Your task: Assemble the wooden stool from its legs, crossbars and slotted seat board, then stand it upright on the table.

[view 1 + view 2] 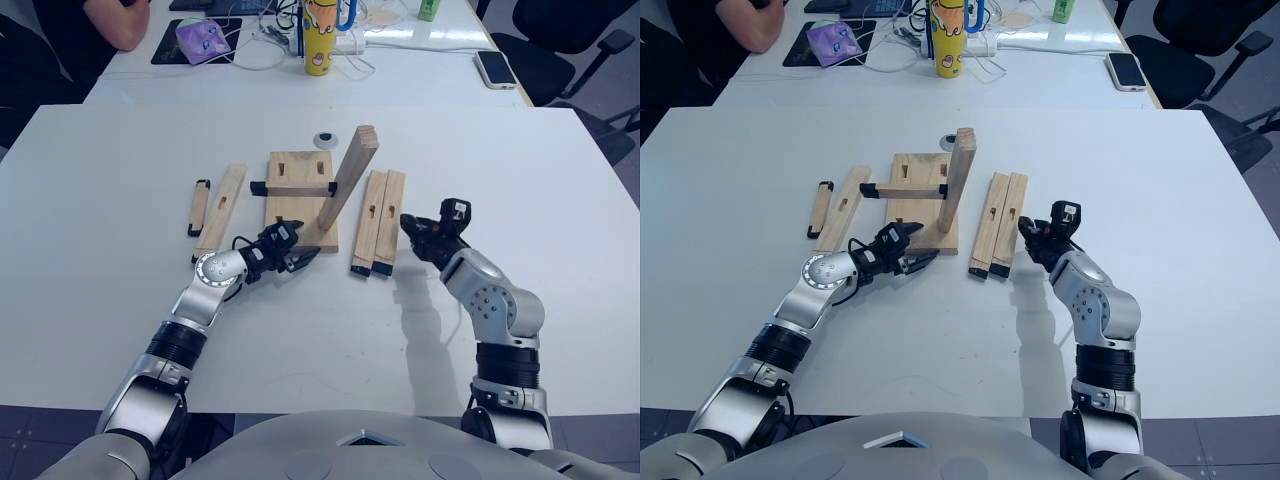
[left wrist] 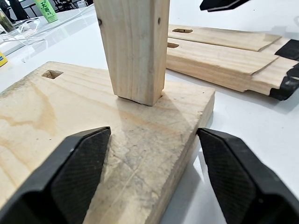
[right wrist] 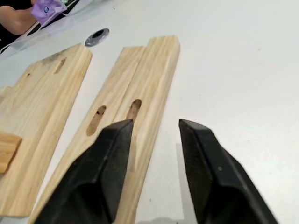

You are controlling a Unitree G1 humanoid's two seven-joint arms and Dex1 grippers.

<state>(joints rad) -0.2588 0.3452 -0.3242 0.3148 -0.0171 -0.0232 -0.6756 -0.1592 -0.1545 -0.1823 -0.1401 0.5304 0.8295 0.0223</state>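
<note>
Jaws of the left pincer [image 1: 306, 257] are spread wide at the near corner of the seat board [image 1: 293, 166], with nothing gripped between them. In the left wrist view one finger [image 2: 77, 170] is seen over the board's face and the other off its edge. Jaws of the right pincer [image 1: 414, 228] are likewise parted and empty, and are held low just beside the middle of two flat-lying legs. One seat board is counted, laid flat near the middle of the white worktop [image 1: 120, 180]. Four legs are counted. A standing leg [image 1: 352, 170] is set on end at the board's near right corner. An inner leg [image 1: 368, 215] and an outer leg [image 1: 391, 212] are laid side by side, touching, just right of the board, with black caps at their near ends. A single leg [image 1: 222, 208] is laid flat to the board's left. Two crossbars are counted: a long crossbar [image 1: 295, 188] is laid across the board up to the standing leg, and a short crossbar [image 1: 199, 207] is placed beside the single leg, farthest left. A small dark disc [image 1: 324, 139] is seen just beyond the board. Behind, a second worktop [image 1: 420, 70] is loaded with a yellow cup [image 1: 318, 40], a phone [image 1: 495, 68], a purple pouch [image 1: 203, 38] and cables. A black office chair [image 1: 570, 40] is stood at the far right.
</note>
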